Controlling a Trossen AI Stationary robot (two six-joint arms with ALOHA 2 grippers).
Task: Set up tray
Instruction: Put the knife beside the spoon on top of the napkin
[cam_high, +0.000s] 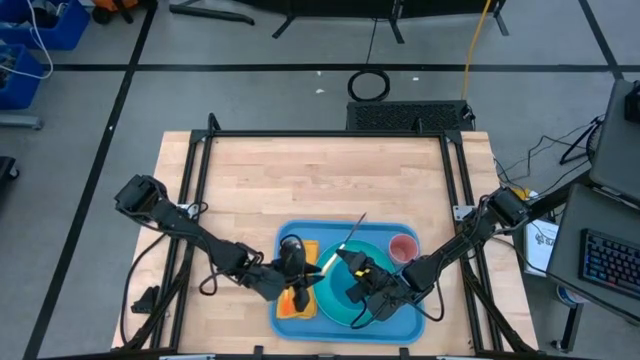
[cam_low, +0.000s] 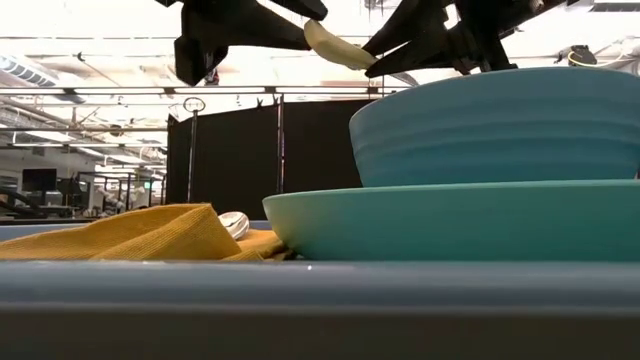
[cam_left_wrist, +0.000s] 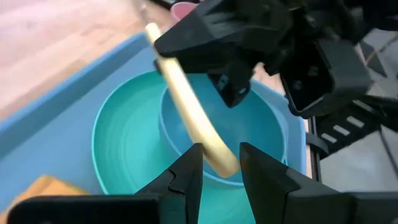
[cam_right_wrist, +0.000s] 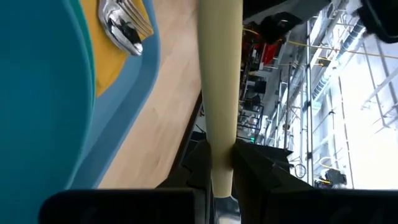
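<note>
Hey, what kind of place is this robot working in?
Probably a robotics lab or workshop: a pale wooden worktable framed in black metal, black partition screens behind it, and a computer keyboard on a side desk.

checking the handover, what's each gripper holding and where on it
Only the right gripper holds the pale utensil handle so far: left gripper part open around one end, right gripper near the other.

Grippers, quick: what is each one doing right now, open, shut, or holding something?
Left gripper: part open around one end of the cream-coloured utensil handle.
Right gripper: shut on the same handle, above the blue plastic tray.
</note>
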